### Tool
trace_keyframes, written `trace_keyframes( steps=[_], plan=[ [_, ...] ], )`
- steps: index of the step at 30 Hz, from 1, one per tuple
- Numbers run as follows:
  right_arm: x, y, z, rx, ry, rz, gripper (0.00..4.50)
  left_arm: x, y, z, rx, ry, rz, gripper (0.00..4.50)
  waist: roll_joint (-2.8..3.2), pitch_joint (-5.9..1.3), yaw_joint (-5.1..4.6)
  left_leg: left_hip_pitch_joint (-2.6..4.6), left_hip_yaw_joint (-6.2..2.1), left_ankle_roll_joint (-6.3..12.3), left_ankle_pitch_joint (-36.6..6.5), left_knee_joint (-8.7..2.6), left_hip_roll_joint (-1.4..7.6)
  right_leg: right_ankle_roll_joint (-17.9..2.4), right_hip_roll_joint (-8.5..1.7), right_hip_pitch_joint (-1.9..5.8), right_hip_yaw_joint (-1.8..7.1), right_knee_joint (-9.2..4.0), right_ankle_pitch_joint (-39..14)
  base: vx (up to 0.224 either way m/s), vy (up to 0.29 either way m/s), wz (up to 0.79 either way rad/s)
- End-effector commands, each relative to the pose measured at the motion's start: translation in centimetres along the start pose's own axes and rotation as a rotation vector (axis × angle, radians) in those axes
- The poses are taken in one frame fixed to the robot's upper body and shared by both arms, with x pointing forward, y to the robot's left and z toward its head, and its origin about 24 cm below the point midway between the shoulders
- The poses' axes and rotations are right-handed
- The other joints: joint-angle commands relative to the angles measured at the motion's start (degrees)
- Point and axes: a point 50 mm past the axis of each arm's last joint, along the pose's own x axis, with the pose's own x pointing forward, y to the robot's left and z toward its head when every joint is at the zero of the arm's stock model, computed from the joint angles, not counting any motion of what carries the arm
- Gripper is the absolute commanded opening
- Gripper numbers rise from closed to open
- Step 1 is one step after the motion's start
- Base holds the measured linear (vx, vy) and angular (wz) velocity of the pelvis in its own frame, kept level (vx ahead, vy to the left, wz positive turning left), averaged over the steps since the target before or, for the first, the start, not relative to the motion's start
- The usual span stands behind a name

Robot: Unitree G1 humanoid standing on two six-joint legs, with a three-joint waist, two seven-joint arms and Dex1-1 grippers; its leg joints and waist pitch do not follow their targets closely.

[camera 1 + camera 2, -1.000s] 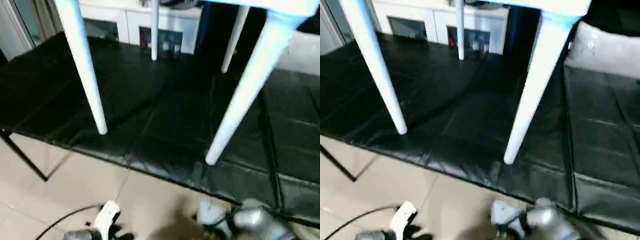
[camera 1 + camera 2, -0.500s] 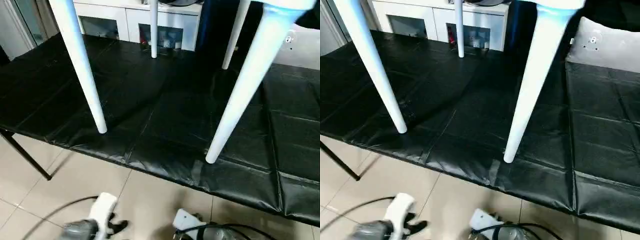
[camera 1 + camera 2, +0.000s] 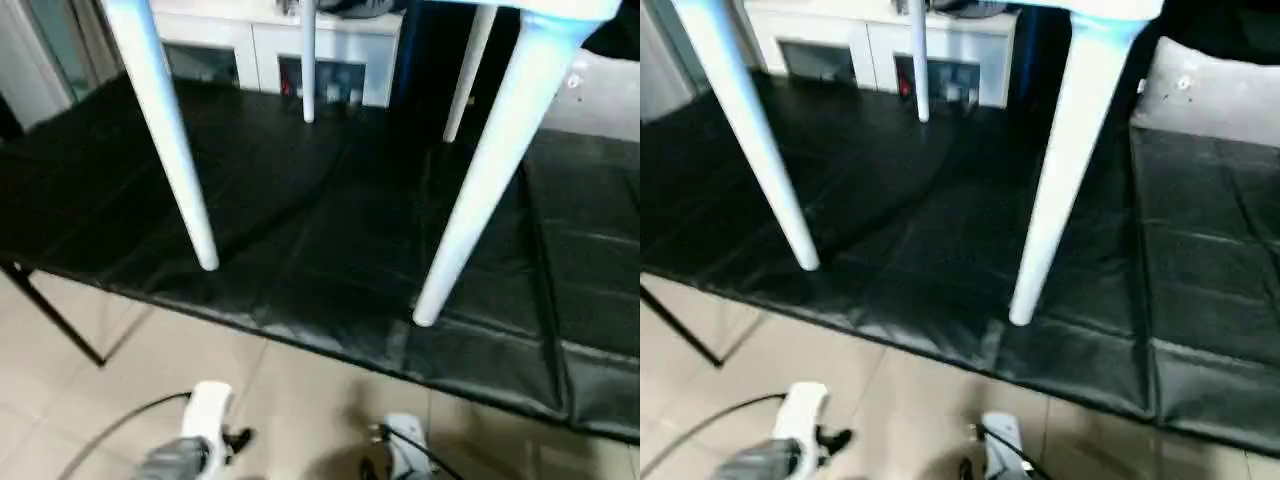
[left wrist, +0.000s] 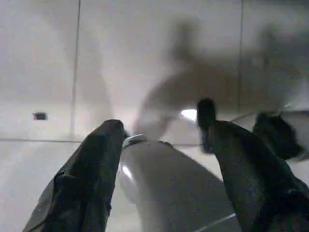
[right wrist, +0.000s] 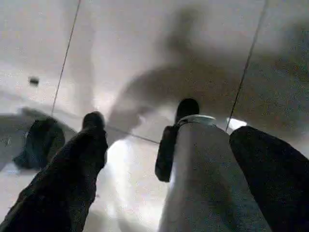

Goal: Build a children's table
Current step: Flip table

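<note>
Low over the tiled floor (image 4: 43, 58), the left pincer (image 4: 159, 145) and the right pincer (image 5: 166, 159) both hang released, black fingers (image 4: 96, 169) spread wide and gripping nothing. Beyond and above them, one white children's table (image 3: 500, 180) stands upright on the black counter (image 3: 330, 240), its four round tapered legs planted there.
</note>
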Motion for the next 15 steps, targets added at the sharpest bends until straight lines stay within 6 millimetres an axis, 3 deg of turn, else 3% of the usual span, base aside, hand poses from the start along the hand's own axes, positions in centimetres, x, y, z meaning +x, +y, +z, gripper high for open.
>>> trace_keyframes(
  steps=[1, 2, 3, 4, 5, 6, 8, 9, 10, 11, 12, 14, 15],
  plan=[
    [-0.3, 3.1, -2.2, 0.067, 0.083, 0.044, 4.5, -0.2, 0.6, 0.2, 0.006, -0.001, 0.034, 3.2, 0.63, -0.74, -2.2, 2.23, 0.75, -1.64, -14.32, -5.1, 0.93, -8.68, -2.35, -1.96, 3.49, -8.27, -38.83, -0.098, 0.218, -0.52],
    [-0.3, 3.2, -2.3, 0.074, 0.086, 0.044, 4.5, -0.2, 0.6, 0.2, 0.002, 0.0, 0.035, 3.2, 0.88, 0.49, -3.22, 1.74, 0.45, 0.49, -25.63, -9.0, 2.93, -7.21, -0.22, -3.41, -0.09, -5.75, -36.17, -0.125, 0.266, -0.58],
    [-0.4, 3.6, -2.8, 0.111, 0.101, 0.043, 4.5, -0.2, 0.5, 0.0, -0.024, -0.003, 0.039, 3.2, 3.11, -1.95, -4.5, -1.78, -2.48, 4.25, -38.67, -13.94, 6.62, -8.13, -1.83, 1.54, -5.27, 0.97, -14.53, -0.151, 0.263, -0.31],
    [-0.5, 3.8, -3.0, 0.14, 0.105, 0.038, 4.5, -0.2, 0.5, -0.1, -0.056, -0.004, 0.039, 3.2, 2.65, -1.7, -4.85, -2.1, -1.89, 5.11, -39.39, -13.93, 7.27, -8.21, -2.3, 1.47, -6.14, 1.35, -8.26, -0.151, 0.263, -0.31],
    [-0.5, 4.0, -3.2, 0.156, 0.107, 0.034, 4.5, -0.2, 0.4, -0.2, -0.07, -0.007, 0.038, 3.2, 3.47, -1.29, -4.99, -2.59, -1.7, 4.45, -40.92, -14.05, 7.22, -7.77, -3.43, 1.81, -7.09, 1.14, -2.35, -0.104, 0.202, 0.02],
    [-0.5, 4.0, -3.3, 0.161, 0.108, 0.033, 4.5, -0.2, 0.4, -0.2, -0.074, -0.008, 0.038, 3.2, 3.03, -1.24, -5.41, -2.6, -1.38, 2.05, -43.91, -13.8, 6.7, -6.19, -4.65, 2.92, -7.16, 0.32, -3.95, -0.035, 0.146, 0.01],
    [-0.7, 4.7, -3.8, 0.186, 0.113, 0.034, 4.5, -0.2, 0.4, -0.1, -0.089, -0.039, 0.04, 3.2, 1.2, -1.6, -5.72, -1.62, -0.76, 0.21, -41.41, -11.96, 5.05, -5.05, -5.94, 2.72, -6.41, -2.57, -12.04, -0.025, 0.116, -0.04],
    [-0.7, 4.9, -3.9, 0.19, 0.112, 0.035, 4.5, -0.2, 0.4, -0.1, -0.093, -0.044, 0.042, 3.2, 0.38, -1.47, -5.42, -0.74, 0.3, -1.5, -34.43, -9.83, 3.6, -3.2, -8.16, 1.28, -5.09, -6.31, -32.14, 0.0, 0.0, 0.0],
    [-0.8, 5.3, -4.1, 0.152, 0.115, 0.027, 4.5, -0.3, 0.4, 0.1, -0.102, -0.069, 0.046, 3.2, -0.03, -1.42, -5.49, -0.83, 0.32, -1.35, -32.77, -9.63, 3.65, -3.26, -8.42, 1.05, -4.8, -6.62, -34.48, 0.0, 0.0, 0.0],
    [-0.9, 5.5, -4.3, 0.134, 0.124, 0.027, 4.5, -0.3, 0.5, 0.3, -0.101, -0.082, 0.053, 3.2, 0.08, -1.61, -5.26, -1.39, 0.49, -1.03, -29.21, -9.74, 3.8, -4.04, -8.51, 1.36, -4.39, -6.7, -33.11, 0.0, 0.0, 0.0],
    [-1.0, 5.9, -4.6, 0.112, 0.138, 0.03, 4.5, -0.3, 0.6, 0.3, -0.1, -0.085, 0.065, 3.2, -0.17, -2.0, -4.94, -1.63, 0.92, -0.39, -24.67, -9.65, 3.92, -5.6, -8.44, 1.53, -3.92, -6.2, -27.63, 0.0, 0.0, 0.0],
    [-1.1, 6.2, -4.7, 0.095, 0.146, 0.032, 4.5, -0.3, 0.7, 0.3, -0.098, -0.079, 0.073, 3.2, -0.41, -2.29, -4.75, -2.03, 1.37, 0.39, -19.8, -9.49, 4.05, -7.47, -8.24, 1.82, -3.7, -5.45, -20.89, 0.0, 0.0, 0.0],
    [-1.2, 6.8, -4.9, 0.055, 0.15, 0.023, 4.5, -0.3, 0.7, 0.1, -0.104, -0.055, 0.074, 3.2, -0.65, -2.41, -4.72, -2.34, 1.9, 1.44, -15.57, -9.29, 4.19, -9.55, -7.87, 1.93, -3.8, -4.85, -15.61, 0.05, -0.044, 0.03]
  ],
)
